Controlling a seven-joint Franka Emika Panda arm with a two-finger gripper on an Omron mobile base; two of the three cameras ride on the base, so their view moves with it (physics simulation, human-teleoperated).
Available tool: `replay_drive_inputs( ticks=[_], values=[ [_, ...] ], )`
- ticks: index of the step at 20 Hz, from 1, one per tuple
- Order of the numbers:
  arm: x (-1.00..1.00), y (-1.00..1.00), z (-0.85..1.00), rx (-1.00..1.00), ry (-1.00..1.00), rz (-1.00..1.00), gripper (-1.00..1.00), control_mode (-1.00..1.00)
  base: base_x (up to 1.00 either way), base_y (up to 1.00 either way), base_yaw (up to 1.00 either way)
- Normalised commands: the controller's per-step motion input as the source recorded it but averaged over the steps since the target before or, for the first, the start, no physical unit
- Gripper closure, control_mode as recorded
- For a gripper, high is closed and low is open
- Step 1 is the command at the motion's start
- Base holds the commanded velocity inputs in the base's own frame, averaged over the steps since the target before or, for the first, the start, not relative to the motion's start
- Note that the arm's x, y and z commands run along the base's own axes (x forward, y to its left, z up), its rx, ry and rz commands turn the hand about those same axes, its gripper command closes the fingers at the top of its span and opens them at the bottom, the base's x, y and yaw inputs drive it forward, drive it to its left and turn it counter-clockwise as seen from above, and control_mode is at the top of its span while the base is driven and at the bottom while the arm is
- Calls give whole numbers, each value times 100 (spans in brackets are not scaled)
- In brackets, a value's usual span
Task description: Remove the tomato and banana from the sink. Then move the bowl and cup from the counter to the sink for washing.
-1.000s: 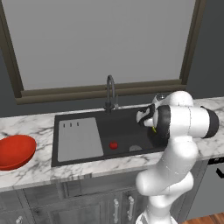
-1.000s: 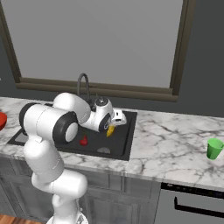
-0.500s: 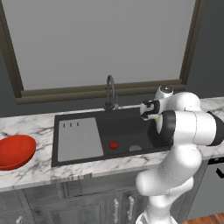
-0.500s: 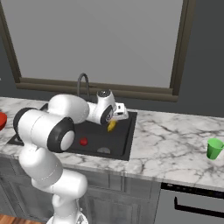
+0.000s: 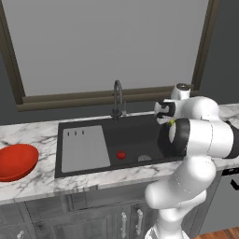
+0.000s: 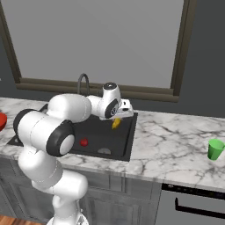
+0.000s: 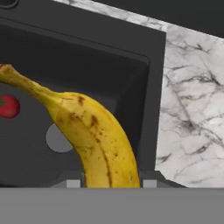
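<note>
Above the black sink (image 6: 125,132), the end effector (image 6: 118,115) pinches the banana (image 7: 94,135).

Dark-framed window (image 5: 112,46) in grey wall, grey cabinets (image 5: 70,219) below.

no readable text, no labels, no brands, no numbers

The marble counter (image 5: 42,179) carries a red bowl (image 5: 16,161) and green cup (image 6: 215,149).
</note>
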Motion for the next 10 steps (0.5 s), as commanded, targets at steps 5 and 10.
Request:
replay_drive_inputs(
  ticks=[5, 10],
  values=[
    [-10, -26, 18, 2, 7, 0, 100, -100, 0, 0, 0],
    [-8, -31, 4, 4, 4, 0, 100, -100, 0, 0, 0]
  ],
)
